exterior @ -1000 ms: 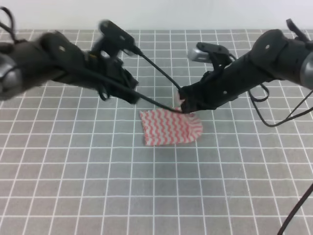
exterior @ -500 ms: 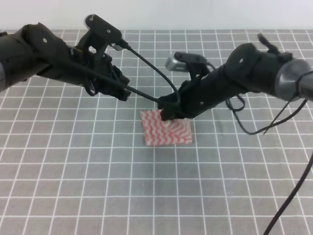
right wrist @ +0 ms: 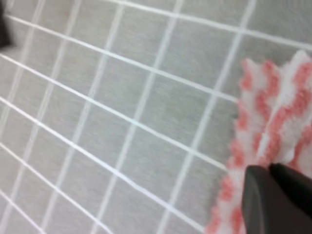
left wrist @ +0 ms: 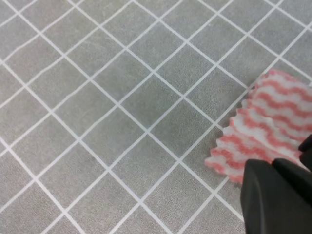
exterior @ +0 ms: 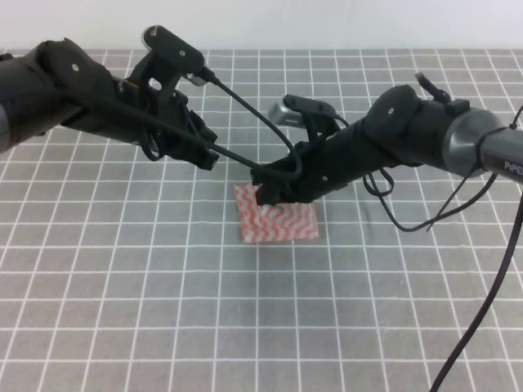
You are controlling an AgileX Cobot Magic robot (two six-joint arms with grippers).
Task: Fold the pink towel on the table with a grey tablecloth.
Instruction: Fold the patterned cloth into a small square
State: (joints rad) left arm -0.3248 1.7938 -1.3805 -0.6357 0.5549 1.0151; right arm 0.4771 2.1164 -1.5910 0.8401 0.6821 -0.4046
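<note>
The pink towel (exterior: 279, 223) lies on the table with a grey tablecloth (exterior: 163, 286) as a small doubled-over rectangle with zigzag stripes. My right gripper (exterior: 265, 194) reaches across to the towel's upper left corner and is shut on a lifted layer of cloth. In the right wrist view the towel (right wrist: 280, 122) bunches up against the gripper's (right wrist: 270, 171) dark tips. My left gripper (exterior: 209, 158) hovers up and left of the towel, touching nothing. In the left wrist view its fingers (left wrist: 273, 195) appear pressed together, with the towel's scalloped edge (left wrist: 265, 124) beside them.
A black cable (exterior: 245, 110) runs from the left arm across to the right gripper's area. Cables (exterior: 490, 269) also hang from the right arm at the right side. White grid lines cover the tablecloth all around the towel.
The right gripper carried the towel's right edge leftward over the rest, so the towel is narrower. The left arm pulled back up and left, then stayed still.
</note>
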